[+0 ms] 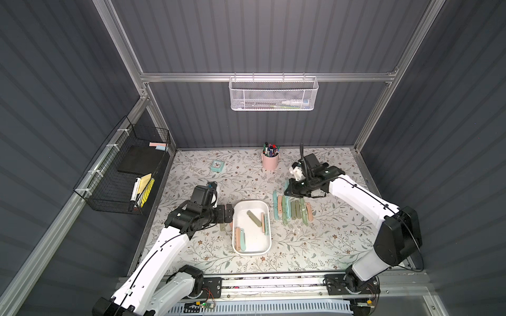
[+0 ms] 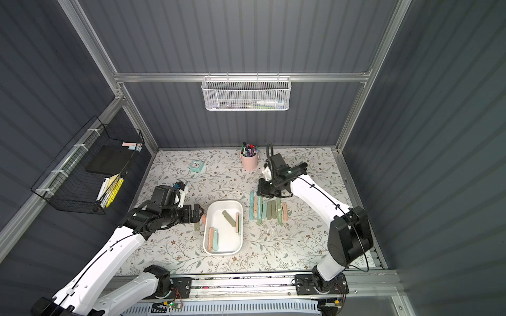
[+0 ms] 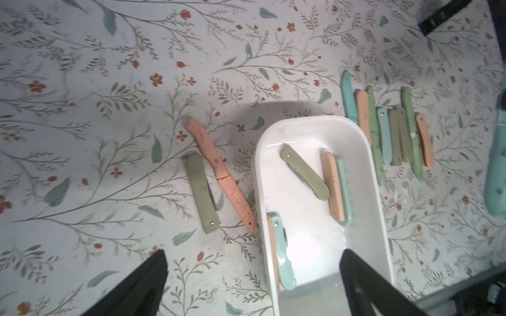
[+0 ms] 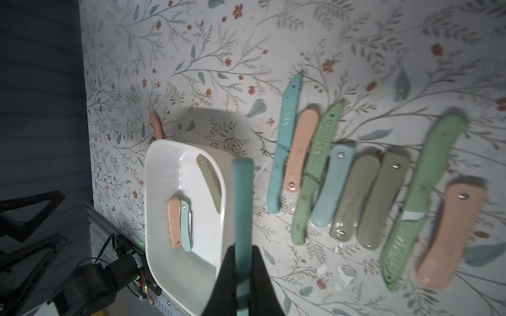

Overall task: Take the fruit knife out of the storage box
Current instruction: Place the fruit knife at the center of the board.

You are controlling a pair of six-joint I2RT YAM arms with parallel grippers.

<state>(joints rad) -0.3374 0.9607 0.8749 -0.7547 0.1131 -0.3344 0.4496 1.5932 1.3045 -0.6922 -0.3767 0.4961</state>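
Though sheath lettering (image 4: 319, 145) blurs, right gripper (image 4: 243, 255) pinching teal knife (image 4: 242, 197)

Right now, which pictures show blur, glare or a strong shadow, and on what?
Right wrist view: the teal knife in the right gripper is blurred, the knives laid on the mat are sharper. Left wrist view: glare whitens the floor of the storage box, and a round shadow darkens the mat beyond it. Both top views: the mat is well lit, the walls dark.

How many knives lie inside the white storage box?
5: olive knife slanted mid-box; peach knife and teal knife together along one long wall; second peach knife and mint knife together near the opposite wall. None looks hidden.
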